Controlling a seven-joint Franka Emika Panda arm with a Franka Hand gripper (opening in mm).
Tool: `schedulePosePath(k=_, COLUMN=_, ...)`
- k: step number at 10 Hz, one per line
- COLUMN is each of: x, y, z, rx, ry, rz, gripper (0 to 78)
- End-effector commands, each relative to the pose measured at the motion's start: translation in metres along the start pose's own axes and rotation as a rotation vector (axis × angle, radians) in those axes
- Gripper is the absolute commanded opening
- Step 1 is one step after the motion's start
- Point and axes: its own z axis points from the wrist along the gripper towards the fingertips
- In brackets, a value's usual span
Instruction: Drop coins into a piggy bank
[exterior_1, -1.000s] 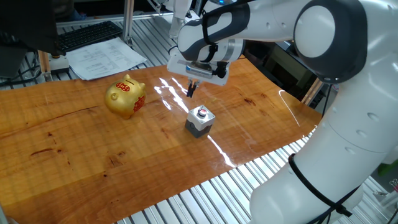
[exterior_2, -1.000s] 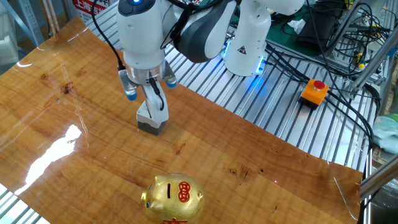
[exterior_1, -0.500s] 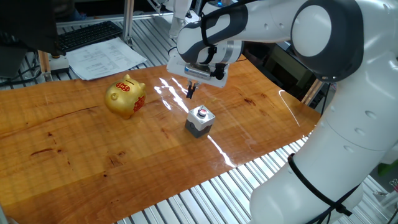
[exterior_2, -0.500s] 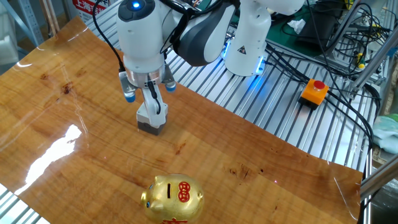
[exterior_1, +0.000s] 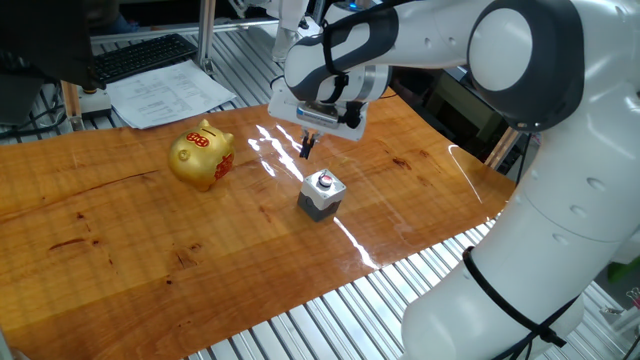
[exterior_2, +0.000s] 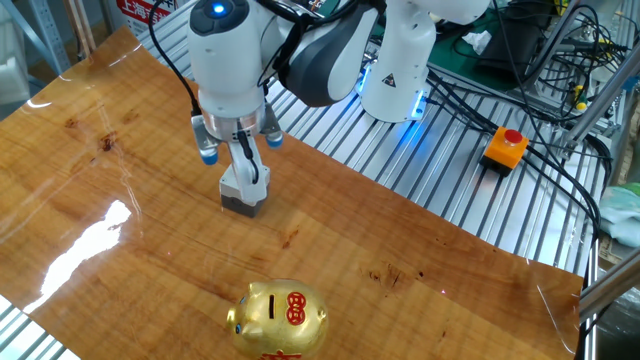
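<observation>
The gold piggy bank (exterior_1: 201, 155) stands on the wooden table, left of my gripper; in the other fixed view it (exterior_2: 278, 318) shows its back slot and red marks at the near edge. My gripper (exterior_1: 306, 150) hangs just above and behind a small grey block (exterior_1: 321, 194) with a red-dotted top. Its thin fingers are pressed together, pointing down. In the other fixed view the gripper (exterior_2: 254, 170) hovers right over the block (exterior_2: 243, 192). No coin shows clearly between the fingertips or on the table.
A keyboard (exterior_1: 140, 57) and papers (exterior_1: 170, 93) lie beyond the table's far left edge. An orange box with a red button (exterior_2: 505, 147) and cables sit on the metal rails. The arm's base (exterior_2: 400, 70) stands behind the table.
The gripper is at the same height above the grey block as one second ago. The piggy bank and block have not moved.
</observation>
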Motion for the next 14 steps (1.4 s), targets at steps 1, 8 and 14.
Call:
schedulePosePath(k=1, x=-0.001, y=0.000, z=-0.002, rx=0.013, ry=0.009, rz=0.085, gripper=0.0)
schedulePosePath(k=8, x=0.003, y=-0.006, z=0.004, rx=0.051, ry=-0.011, rz=0.150, gripper=0.0)
schedulePosePath(k=14, x=0.006, y=-0.021, z=0.013, rx=0.063, ry=-0.021, rz=0.207, gripper=0.0)
